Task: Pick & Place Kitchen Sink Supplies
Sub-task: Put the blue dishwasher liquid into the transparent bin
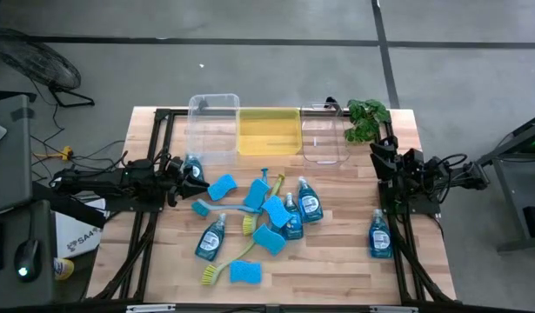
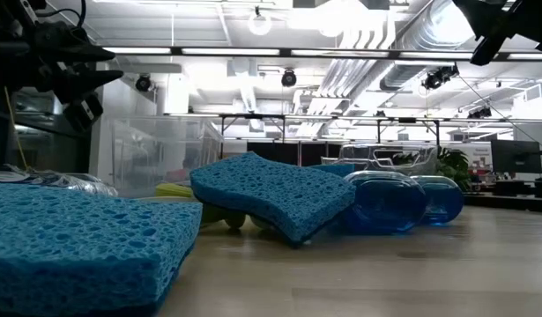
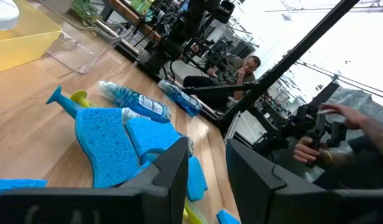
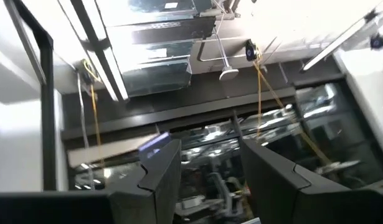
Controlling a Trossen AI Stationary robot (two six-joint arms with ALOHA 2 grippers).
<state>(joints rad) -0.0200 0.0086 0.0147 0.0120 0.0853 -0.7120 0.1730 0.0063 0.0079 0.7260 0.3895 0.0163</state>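
Closest to the low camera lies a flat blue rectangular sponge [image 2: 77, 238], filling the near corner of the pale wooden plank surface [image 1: 337, 252]. Behind it a second blue sponge [image 2: 275, 195] rests tilted on other items, with two clear bottles of blue dish soap [image 2: 382, 201] lying just beyond.

From above, the supplies cluster mid-surface: sponges, soap bottles and long-handled blue and yellow-green dish brushes [image 1: 235, 256] overlapping. One soap bottle with a white cap [image 1: 379, 235] lies well apart, near the right edge.

Along the far edge sit a clear plastic bin [image 1: 211, 122], a yellow bin [image 1: 269, 132], another clear bin [image 1: 324, 139] and a green leafy plant [image 1: 367, 118].

The left gripper [image 1: 196, 174] hovers beside the cluster, fingers apart, nothing between them. The right gripper [image 4: 205, 180] points up at ceiling ducts and lights, fingers also apart.

Grey floor surrounds the surface; a seated person [image 3: 241, 65] shows in the workshop beyond.
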